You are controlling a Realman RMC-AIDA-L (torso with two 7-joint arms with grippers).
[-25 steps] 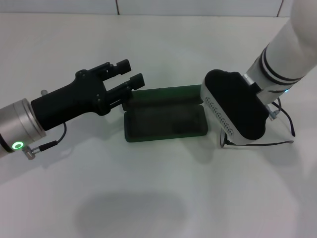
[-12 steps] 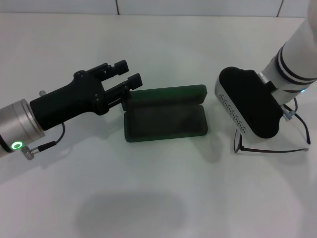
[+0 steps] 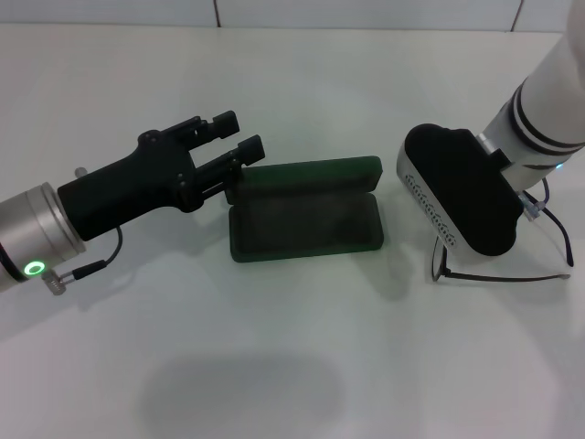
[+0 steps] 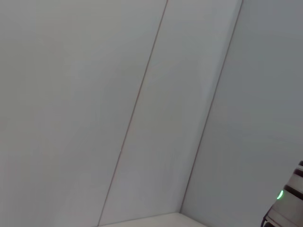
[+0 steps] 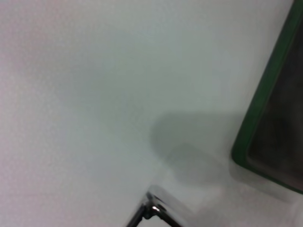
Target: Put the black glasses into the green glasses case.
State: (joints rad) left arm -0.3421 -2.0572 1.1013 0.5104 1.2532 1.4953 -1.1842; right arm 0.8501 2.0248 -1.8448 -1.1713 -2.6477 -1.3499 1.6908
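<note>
Right tool (image 3: 462, 206) body hides its own fingers and most of the black glasses (image 3: 503, 275). Green glasses case (image 5: 270, 109) cut off at 3 o'clock in right wrist view.

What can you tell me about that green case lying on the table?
The green glasses case is a dark green clamshell with rounded corners, hard-looking, lying open on the white table. Its lid stands up along the far edge, and the shallow tray facing up is lined with dark, felt-like material and holds nothing. The left end effector hovers near its left end; whether they touch is unclear. The black glasses lie apart, off its right end. The right wrist view shows one green edge and the dark lining.
</note>
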